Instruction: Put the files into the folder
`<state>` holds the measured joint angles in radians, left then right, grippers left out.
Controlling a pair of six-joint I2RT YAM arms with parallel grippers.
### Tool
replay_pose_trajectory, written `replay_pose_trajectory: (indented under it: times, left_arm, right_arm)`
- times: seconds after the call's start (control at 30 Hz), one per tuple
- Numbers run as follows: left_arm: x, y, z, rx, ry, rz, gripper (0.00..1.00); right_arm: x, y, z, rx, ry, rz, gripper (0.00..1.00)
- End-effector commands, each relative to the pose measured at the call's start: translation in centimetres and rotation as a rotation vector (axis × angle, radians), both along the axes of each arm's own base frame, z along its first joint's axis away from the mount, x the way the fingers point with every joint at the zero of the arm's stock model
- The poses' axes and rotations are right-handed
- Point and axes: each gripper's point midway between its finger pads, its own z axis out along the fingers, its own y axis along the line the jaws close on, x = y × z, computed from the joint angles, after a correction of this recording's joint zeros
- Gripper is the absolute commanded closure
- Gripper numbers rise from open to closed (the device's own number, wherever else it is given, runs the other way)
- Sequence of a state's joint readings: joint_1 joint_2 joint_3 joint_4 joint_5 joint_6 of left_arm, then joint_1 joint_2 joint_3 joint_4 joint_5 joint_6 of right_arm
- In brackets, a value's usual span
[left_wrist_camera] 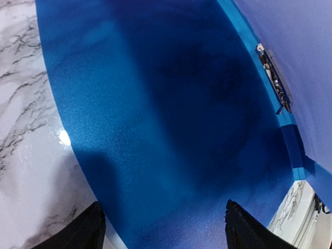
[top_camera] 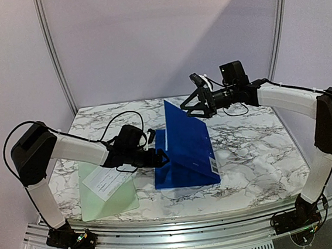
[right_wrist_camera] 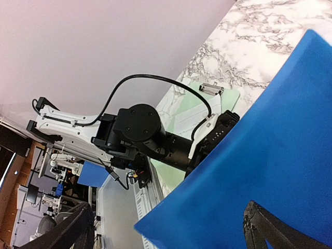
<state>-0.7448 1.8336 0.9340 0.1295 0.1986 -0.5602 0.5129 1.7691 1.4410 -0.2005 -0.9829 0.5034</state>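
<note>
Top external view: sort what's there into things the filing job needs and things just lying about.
Job in hand:
- blue folder, cover raised
- printed paper slip
- left gripper at the folder's left edge
- right gripper at the raised cover

Lying about:
- pale green clipboard under the slip
- marble table

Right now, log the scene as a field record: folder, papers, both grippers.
folder: blue folder, open, one cover raised off the marble table
clip: metal clip inside, near the spine
papers: printed slip on a pale green clipboard, left of the folder, not yet inside
left gripper: open, at the folder's left edge
right gripper: open, by the raised cover's top edge
</note>
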Motion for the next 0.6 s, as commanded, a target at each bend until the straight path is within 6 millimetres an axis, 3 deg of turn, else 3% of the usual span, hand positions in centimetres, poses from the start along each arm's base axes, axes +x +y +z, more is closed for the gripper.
replay_pose_trajectory:
  times: [0.0, 0.17, 0.3, 0.57]
  left_arm:
    - [-1.1, -0.3, -1.0, 0.020, 0.025, -0.020, 0.21]
    - [-0.7, 1.6, -0.6, 0.102, -0.010, 0.025, 0.21]
    - [-0.5, 4.2, 0.4, 0.208, -0.052, 0.087, 0.21]
    - [0.5, 12.5, 4.0, 0.471, -0.187, 0.328, 0.21]
  right_arm:
    - [1.2, 0.7, 0.2, 0.019, -0.006, -0.018, 0.01]
    - [4.2, -1.1, -2.7, -0.156, -0.053, -0.219, 0.02]
    - [5.0, -1.8, -4.6, -0.242, -0.069, -0.277, 0.07]
    - [4.3, 0.8, -7.7, -0.370, -0.142, -0.288, 0.20]
